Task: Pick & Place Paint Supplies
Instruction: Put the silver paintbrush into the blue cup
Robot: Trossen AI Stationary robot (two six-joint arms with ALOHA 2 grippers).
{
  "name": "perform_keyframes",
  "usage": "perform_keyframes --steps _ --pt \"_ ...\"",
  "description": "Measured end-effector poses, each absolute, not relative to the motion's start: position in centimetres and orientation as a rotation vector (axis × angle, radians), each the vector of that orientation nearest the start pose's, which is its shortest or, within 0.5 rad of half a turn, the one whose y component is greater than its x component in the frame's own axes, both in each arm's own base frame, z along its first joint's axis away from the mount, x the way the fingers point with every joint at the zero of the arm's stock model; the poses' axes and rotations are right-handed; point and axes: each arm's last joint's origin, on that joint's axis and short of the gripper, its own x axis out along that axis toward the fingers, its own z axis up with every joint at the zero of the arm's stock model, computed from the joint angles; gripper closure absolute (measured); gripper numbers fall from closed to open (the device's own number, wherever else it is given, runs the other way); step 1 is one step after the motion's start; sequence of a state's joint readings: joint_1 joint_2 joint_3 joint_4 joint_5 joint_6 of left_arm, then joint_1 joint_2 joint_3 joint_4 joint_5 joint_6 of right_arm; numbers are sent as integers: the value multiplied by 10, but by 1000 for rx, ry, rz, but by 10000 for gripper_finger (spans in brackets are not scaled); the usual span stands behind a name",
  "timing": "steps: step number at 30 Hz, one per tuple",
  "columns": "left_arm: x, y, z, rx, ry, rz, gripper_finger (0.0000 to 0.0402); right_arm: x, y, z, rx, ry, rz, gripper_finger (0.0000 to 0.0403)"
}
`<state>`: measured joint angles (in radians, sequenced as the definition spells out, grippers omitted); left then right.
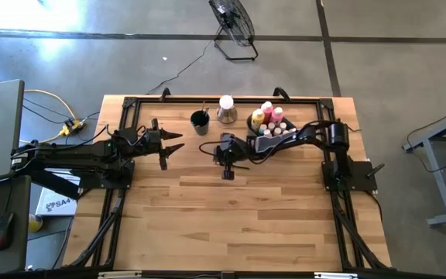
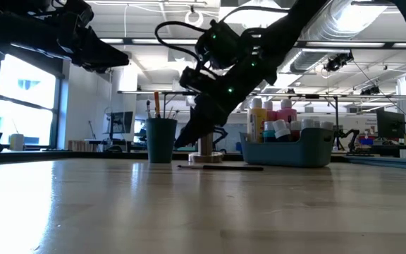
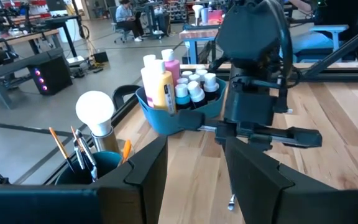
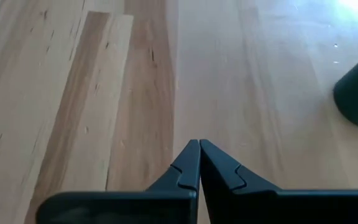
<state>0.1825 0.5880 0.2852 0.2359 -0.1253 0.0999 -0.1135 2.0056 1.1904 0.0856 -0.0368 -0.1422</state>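
A thin dark brush [image 2: 220, 167] lies flat on the table in front of the bin, and its end [image 3: 230, 194] shows in the left wrist view. Yellow and pink bottles [image 3: 161, 87] and white-capped pots [image 3: 194, 87] stand in the grey-blue bin [image 1: 286, 132]. More brushes stand in the dark cup [image 1: 200, 120]. My right gripper [image 4: 199, 144] is shut, slants down toward the table just above the lying brush, and has nothing between its fingers. My left gripper [image 3: 194, 163] is open and hovers left of the cup.
A white bulb on a round base [image 1: 226, 107] stands between the cup [image 2: 161, 141] and the bin [image 2: 294, 148] along the far edge. A black frame runs around the table. The near half of the wooden table [image 1: 231, 225] is bare.
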Motion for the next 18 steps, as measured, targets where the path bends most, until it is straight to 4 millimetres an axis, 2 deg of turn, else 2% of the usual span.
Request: perform_keyframes --steps 9,18 --pt "145 30 228 97 83 304 242 414 -49 136 -54 729 -17 376" --pt "145 30 228 97 83 304 242 415 -49 130 -68 739 -27 295"
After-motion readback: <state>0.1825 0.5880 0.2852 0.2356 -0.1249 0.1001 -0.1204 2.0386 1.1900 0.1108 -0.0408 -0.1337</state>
